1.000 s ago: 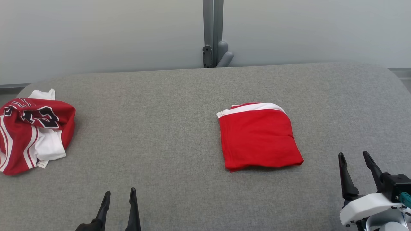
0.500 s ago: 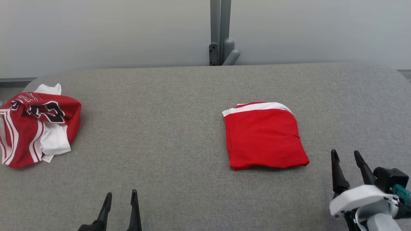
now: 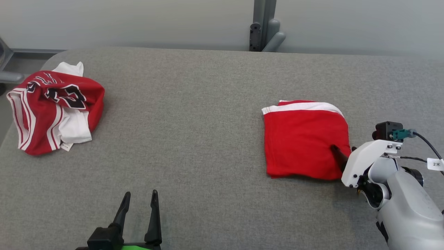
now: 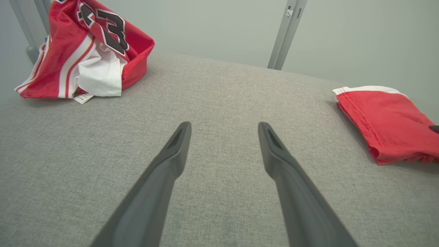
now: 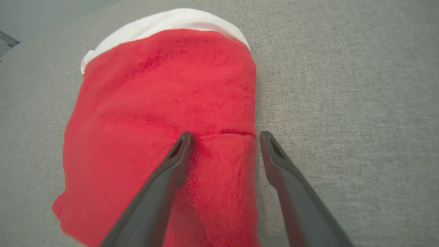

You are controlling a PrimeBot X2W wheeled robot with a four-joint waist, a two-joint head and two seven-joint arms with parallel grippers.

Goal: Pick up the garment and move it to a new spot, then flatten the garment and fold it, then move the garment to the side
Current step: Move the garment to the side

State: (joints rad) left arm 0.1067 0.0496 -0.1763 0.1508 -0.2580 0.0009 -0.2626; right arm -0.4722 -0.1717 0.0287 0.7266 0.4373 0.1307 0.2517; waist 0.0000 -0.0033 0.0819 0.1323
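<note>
Head view: the red garment point(image 3: 305, 139) lies right of middle on the grey, finely woven surface point(image 3: 194, 114). It is folded into a soft rectangle with rounded corners and has a white band along its far edge. The right hand point(image 5: 226, 134) is at the garment's near right corner, its two tapered dark fingers apart. One tip is over the red cloth at a shallow crease, the other over bare surface just beside the hem. Whether either presses down I cannot tell. The left hand point(image 3: 141, 192) sits near the front edge, fingers apart and empty, well apart from both cloths. At the far left lies a crumpled mesh jersey point(image 3: 55, 107), red with white stripes and black lettering.
</note>
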